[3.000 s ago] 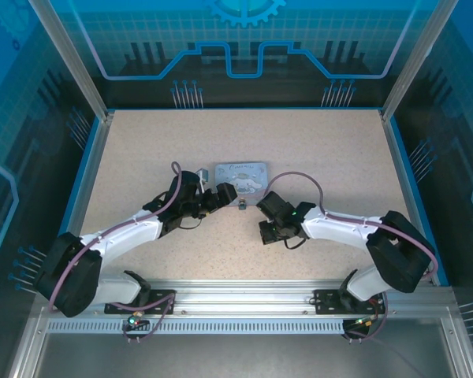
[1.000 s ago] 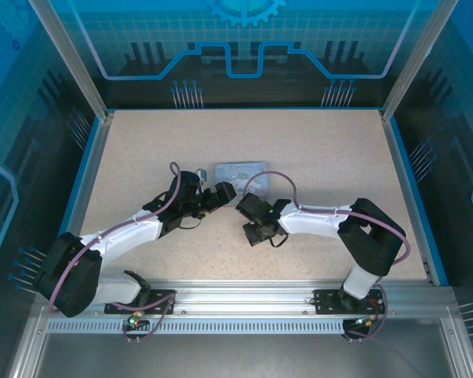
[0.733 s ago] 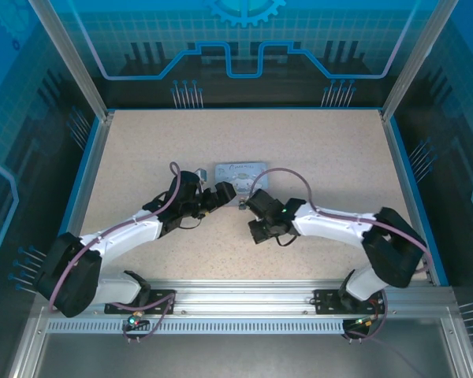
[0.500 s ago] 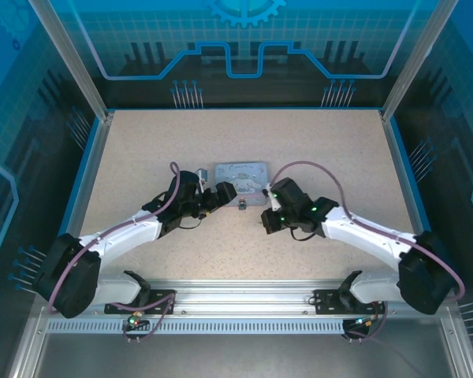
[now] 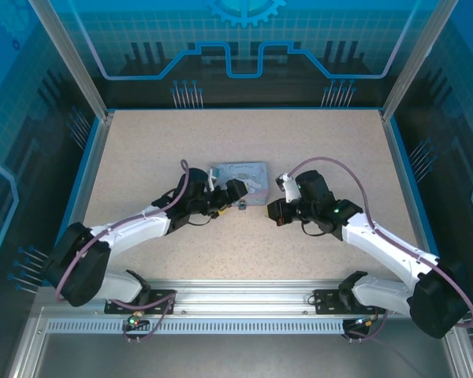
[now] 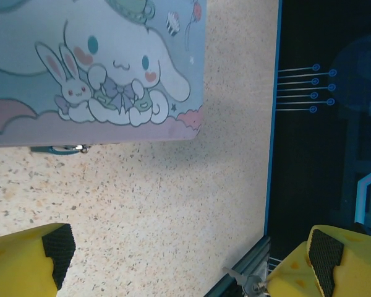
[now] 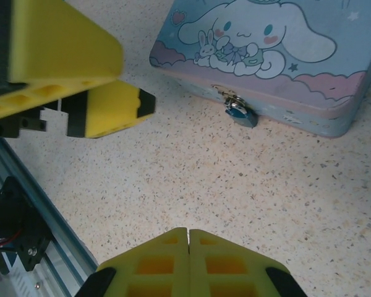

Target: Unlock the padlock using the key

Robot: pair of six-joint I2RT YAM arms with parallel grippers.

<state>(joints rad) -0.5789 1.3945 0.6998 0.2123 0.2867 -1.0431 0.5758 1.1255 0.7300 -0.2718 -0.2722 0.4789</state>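
The padlock is tiny, bluish and metallic, and hangs from the hasp on the front wall of the pale blue cartoon tin. From above, the padlock lies just in front of the tin. My left gripper is open right beside it, over the tin's front edge, with nothing between its fingers. A small silvery key shows close by the tip of its right finger; I cannot tell if they touch. My right gripper is shut and empty, a short way right of the padlock.
The speckled tabletop has a blue raised rim and an aluminium rail along the near edge. In the right wrist view, the left gripper's yellow fingers are at upper left, close to the tin.
My right arm has swung back to the right, away from the padlock, still shut. My left arm has reached forward and right, up to the tin's front edge, still open.
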